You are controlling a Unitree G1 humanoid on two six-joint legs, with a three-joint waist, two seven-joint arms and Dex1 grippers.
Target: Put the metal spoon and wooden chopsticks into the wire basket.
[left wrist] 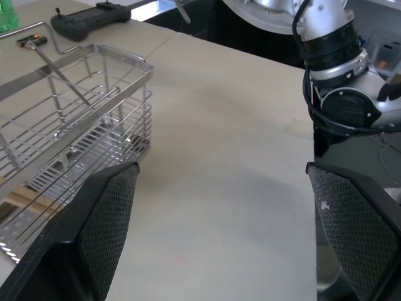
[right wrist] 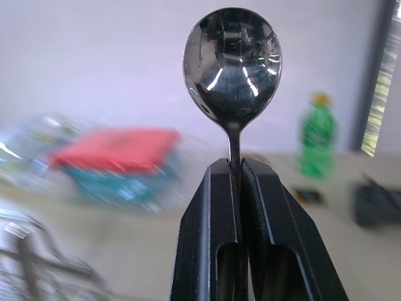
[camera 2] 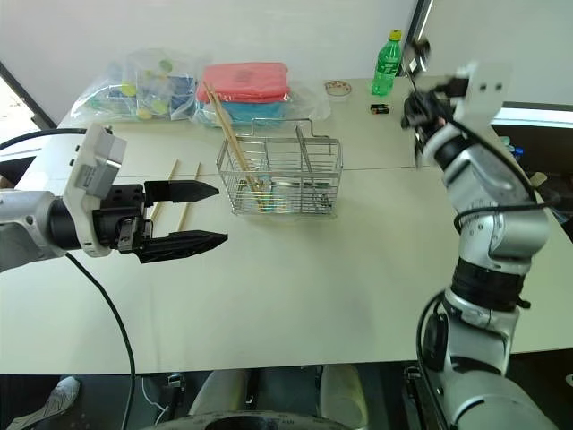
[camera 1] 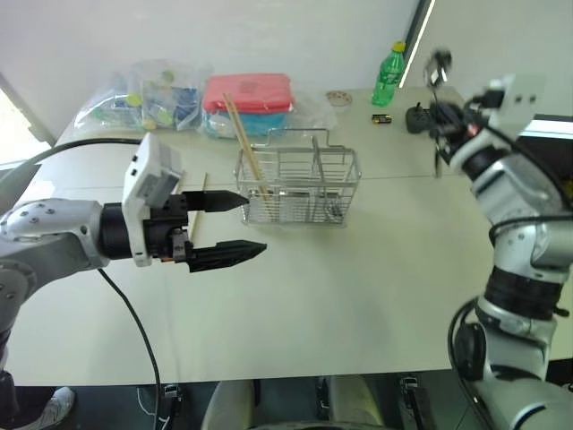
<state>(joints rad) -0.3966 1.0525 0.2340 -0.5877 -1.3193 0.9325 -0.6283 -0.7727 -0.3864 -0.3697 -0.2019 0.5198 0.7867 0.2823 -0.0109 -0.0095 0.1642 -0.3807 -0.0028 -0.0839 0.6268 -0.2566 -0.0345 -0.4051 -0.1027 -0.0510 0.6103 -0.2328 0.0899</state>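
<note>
The wire basket (camera 1: 300, 184) stands on the pale table's middle back. Wooden chopsticks (camera 1: 245, 143) stand in its left end, leaning back and left. Two more chopsticks (camera 2: 185, 213) lie flat on the table left of the basket. My left gripper (camera 1: 257, 224) hovers open and empty just left of the basket, its fingers pointing at it. My right gripper (right wrist: 237, 164) is raised high at the far right, well right of the basket. It is shut on the handle of the metal spoon (right wrist: 232, 59), whose bowl (camera 1: 439, 61) points upward.
A folded red bundle on top of a blue one and clear plastic bags (camera 1: 148, 94) sit behind the basket. A green bottle (camera 1: 389, 76), a black handheld device (camera 1: 419, 117) and a small dark item (camera 1: 381, 117) lie at the back right. Bare tabletop (camera 1: 340, 296) stretches in front.
</note>
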